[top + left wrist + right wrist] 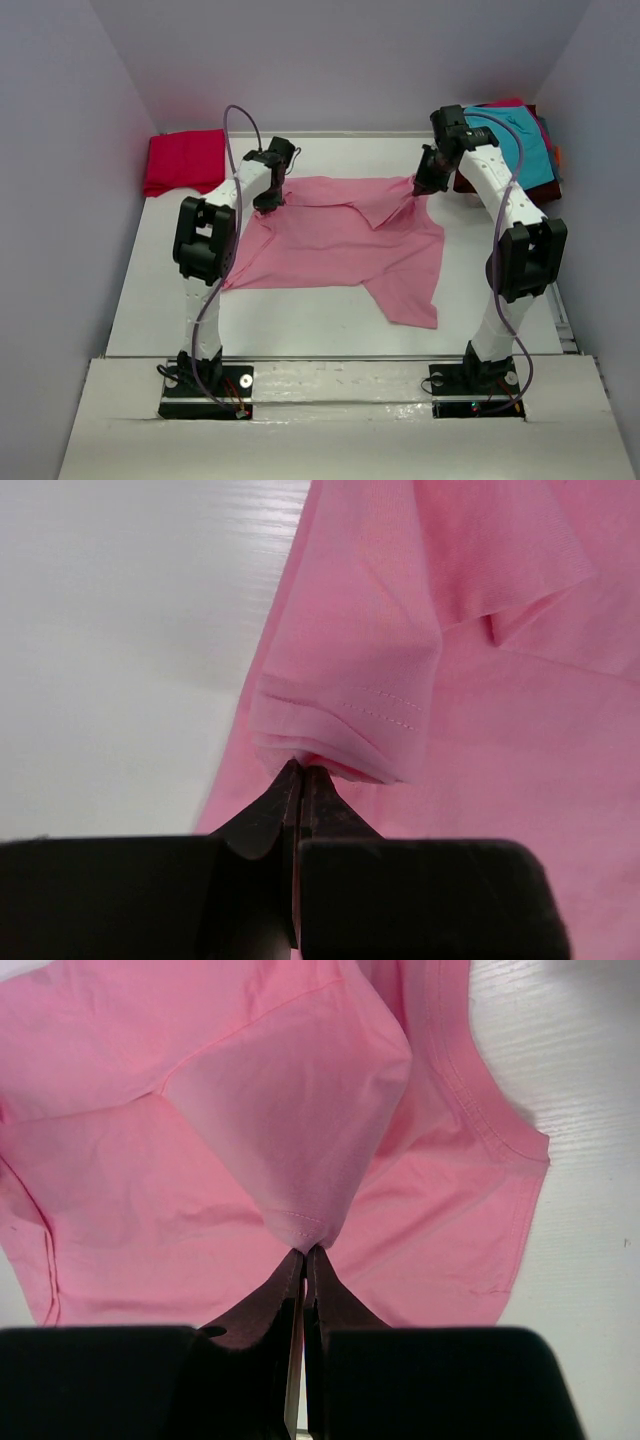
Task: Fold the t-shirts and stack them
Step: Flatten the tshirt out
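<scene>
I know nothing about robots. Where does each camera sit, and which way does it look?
Top external: mounted above and behind the arms, looking down at the table; both arms show whole, bases nearest, the pink t-shirt between them.
Left wrist: rides the left arm, looking along the left jaws, shut on a stitched hem.
Right wrist: rides the right arm, looking along the right jaws, shut on a fabric fold beside the collar.
Shared: both wrist views show that same pink t-shirt on the white table.
</scene>
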Motion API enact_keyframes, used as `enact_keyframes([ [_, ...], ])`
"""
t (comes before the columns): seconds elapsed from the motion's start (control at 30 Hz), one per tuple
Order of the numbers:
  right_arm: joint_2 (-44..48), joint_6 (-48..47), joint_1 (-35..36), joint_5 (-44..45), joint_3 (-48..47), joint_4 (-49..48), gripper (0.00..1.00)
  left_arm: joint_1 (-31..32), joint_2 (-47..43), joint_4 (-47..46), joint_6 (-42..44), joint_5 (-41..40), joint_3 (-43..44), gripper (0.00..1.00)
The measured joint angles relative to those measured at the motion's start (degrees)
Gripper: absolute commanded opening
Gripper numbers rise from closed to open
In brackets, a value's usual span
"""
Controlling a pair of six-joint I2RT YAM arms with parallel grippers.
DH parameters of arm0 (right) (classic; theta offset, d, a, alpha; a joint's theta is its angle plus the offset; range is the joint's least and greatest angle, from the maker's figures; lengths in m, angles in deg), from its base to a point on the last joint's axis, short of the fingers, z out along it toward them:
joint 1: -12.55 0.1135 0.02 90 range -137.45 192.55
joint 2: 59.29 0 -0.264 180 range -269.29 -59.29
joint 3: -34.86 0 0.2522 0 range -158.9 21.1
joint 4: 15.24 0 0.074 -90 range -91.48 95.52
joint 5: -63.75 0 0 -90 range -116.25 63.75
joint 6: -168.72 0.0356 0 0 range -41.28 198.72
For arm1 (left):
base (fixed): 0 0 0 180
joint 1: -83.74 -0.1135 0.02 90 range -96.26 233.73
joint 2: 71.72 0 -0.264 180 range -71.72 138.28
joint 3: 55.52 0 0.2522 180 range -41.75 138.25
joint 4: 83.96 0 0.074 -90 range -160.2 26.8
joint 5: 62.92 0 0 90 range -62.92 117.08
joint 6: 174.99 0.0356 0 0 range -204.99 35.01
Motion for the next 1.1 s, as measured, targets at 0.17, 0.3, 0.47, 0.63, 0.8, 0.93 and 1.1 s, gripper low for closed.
enact_keyframes([
  [0.17, 0.00, -0.02, 0.00, 0.83, -2.08, 0.46, 0.07, -0.85, -4.98, 1.22, -0.22, 0.02, 2.19, 0.06],
  [0.3, -0.04, -0.07, 0.00, 1.49, -5.53, 0.87, 0.07, -2.19, -7.82, 2.10, -0.35, 0.94, 6.71, 0.06],
  [0.47, -3.10, -0.68, 0.00, 2.86, -14.71, 2.01, 0.07, -4.70, -8.44, 2.45, -0.44, 4.35, 12.24, 0.06],
  [0.63, -8.70, -1.09, -0.09, 3.63, -24.20, 3.34, 0.07, -7.93, -7.74, 3.37, -0.92, 8.81, 15.89, 0.06],
  [0.8, -13.33, -1.09, -0.46, 3.61, -28.55, 4.33, 0.07, -10.54, -5.62, 3.21, -1.46, 12.57, 17.88, 0.06],
  [0.93, -15.06, -1.03, -1.03, 3.34, -28.68, 4.35, 0.07, -12.39, -3.41, 2.97, -1.88, 15.30, 17.88, 0.06],
  [1.1, -16.76, -0.90, -2.58, 2.67, -30.25, 4.22, 0.07, -14.67, -0.20, 2.47, -2.12, 18.91, 17.99, 0.06],
])
